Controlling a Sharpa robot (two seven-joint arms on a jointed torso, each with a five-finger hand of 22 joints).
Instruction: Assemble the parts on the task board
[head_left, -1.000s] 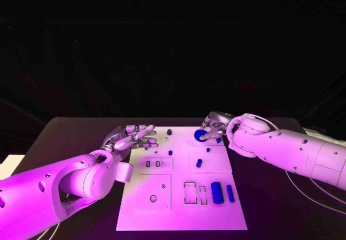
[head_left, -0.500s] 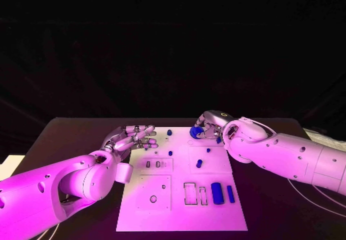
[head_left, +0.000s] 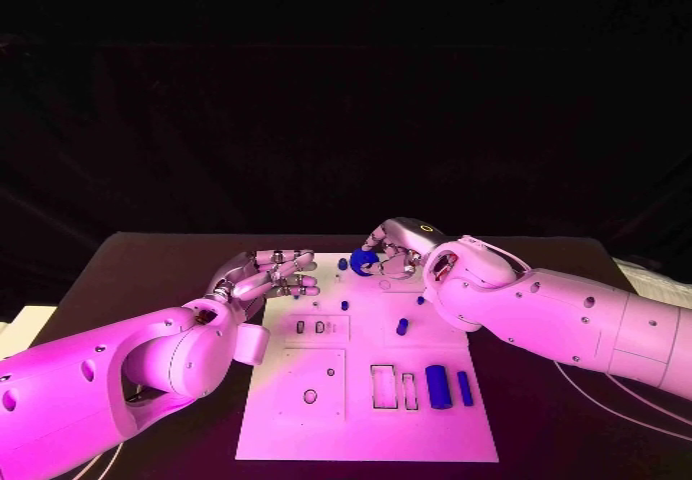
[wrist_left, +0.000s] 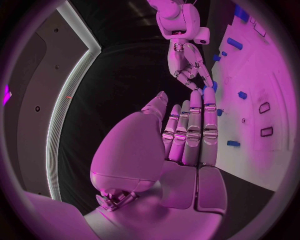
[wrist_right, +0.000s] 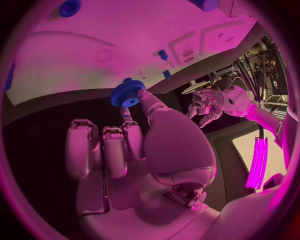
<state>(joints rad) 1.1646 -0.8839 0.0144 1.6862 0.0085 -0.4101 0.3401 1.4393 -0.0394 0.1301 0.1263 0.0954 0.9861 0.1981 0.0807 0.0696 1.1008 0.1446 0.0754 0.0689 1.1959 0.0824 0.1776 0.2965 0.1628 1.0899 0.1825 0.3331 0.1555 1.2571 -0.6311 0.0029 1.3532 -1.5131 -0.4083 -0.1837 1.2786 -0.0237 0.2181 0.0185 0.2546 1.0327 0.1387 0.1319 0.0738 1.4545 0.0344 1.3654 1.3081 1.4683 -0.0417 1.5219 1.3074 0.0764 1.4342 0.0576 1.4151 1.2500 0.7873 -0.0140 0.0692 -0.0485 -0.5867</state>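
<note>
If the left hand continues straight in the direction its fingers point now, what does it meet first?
Probably the right hand, which holds a blue gear just beyond the left hand's fingertips. Depth is unclear, so it might pass beside it.

Dim room, dark backdrop, overhead glow, wrist views bent at rims

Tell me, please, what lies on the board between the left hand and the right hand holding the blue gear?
In the head view, one small blue peg stands on the task board between the left hand and the right hand pinching the blue gear in its fingers.
</note>
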